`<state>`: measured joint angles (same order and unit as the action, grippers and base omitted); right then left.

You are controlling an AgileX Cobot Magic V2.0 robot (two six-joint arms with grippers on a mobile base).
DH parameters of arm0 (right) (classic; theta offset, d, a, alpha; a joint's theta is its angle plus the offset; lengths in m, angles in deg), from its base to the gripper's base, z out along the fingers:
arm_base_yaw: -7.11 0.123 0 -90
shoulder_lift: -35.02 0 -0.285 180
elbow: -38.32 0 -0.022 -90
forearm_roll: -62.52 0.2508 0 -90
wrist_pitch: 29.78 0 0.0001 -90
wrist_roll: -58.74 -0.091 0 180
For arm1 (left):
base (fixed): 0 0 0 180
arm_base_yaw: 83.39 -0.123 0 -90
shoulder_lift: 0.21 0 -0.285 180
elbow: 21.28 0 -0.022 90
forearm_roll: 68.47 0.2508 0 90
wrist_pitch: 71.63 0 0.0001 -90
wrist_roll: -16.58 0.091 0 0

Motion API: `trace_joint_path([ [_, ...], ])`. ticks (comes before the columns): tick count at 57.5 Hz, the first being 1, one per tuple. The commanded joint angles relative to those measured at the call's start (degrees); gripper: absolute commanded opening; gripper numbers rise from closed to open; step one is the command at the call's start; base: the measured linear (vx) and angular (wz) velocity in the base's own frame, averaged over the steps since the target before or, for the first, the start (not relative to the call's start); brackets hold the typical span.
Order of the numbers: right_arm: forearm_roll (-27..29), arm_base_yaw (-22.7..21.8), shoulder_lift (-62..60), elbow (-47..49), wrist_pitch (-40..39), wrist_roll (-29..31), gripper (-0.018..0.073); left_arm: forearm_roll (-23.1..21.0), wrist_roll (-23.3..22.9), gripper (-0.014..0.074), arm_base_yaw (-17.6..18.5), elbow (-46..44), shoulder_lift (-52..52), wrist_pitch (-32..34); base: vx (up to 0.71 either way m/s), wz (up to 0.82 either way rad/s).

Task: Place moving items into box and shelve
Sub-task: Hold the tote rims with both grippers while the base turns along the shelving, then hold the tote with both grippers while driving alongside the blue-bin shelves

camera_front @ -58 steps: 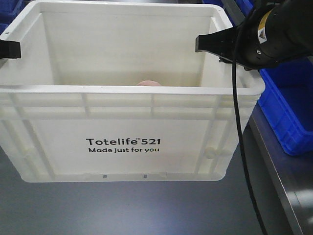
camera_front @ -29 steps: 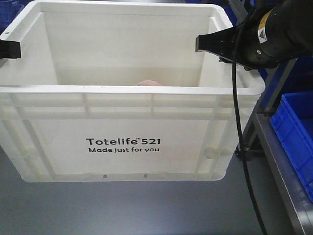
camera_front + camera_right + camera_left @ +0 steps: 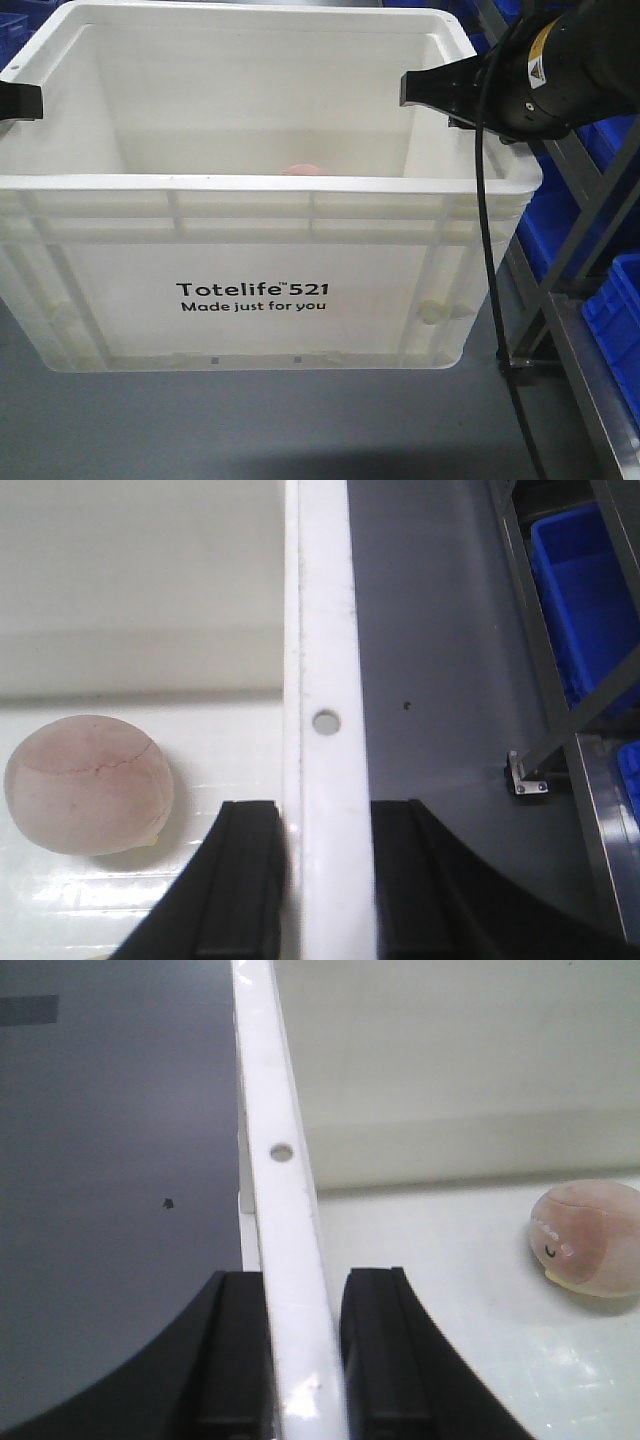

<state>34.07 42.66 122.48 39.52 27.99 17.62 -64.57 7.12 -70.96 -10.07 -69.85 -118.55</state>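
The box (image 3: pixel 250 215), a cream-white tote printed "Totelife 521", hangs above the grey floor between my two arms. My left gripper (image 3: pixel 20 101) is shut on its left rim; in the left wrist view the black fingers (image 3: pixel 305 1282) pinch the white rim (image 3: pixel 272 1110). My right gripper (image 3: pixel 436 88) is shut on the right rim, fingers (image 3: pixel 325 812) on either side of the rim (image 3: pixel 322 630). One pale pink ball (image 3: pixel 305 169) lies on the box floor, seen by the left wrist (image 3: pixel 590 1237) and the right wrist (image 3: pixel 88 784).
A metal shelf frame (image 3: pixel 565 250) with slanted struts stands to the right, with blue bins (image 3: pixel 617 310) on and behind it. Its foot bracket (image 3: pixel 527 776) and a blue bin (image 3: pixel 580 590) show in the right wrist view. Grey floor (image 3: pixel 250 430) lies below.
The box and both grippers keep their place in the view. The blue bins at right have slid further right and the shelf frame's struts and foot have come into sight.
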Motion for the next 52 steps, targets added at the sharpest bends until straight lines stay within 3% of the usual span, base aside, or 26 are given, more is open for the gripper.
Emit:
trace_joint_path([
  [1,-5.8,0.0,-2.2,2.6,-5.7,0.5,0.0127,-0.7,1.6,0.0129,0.5,-2.5,1.7,8.5,0.37,0.01],
  [52,-5.8,0.0,-2.2,2.6,-5.7,0.5,0.0127,-0.7,1.6,0.0129,0.5,-2.5,1.7,8.4,0.37,0.01],
])
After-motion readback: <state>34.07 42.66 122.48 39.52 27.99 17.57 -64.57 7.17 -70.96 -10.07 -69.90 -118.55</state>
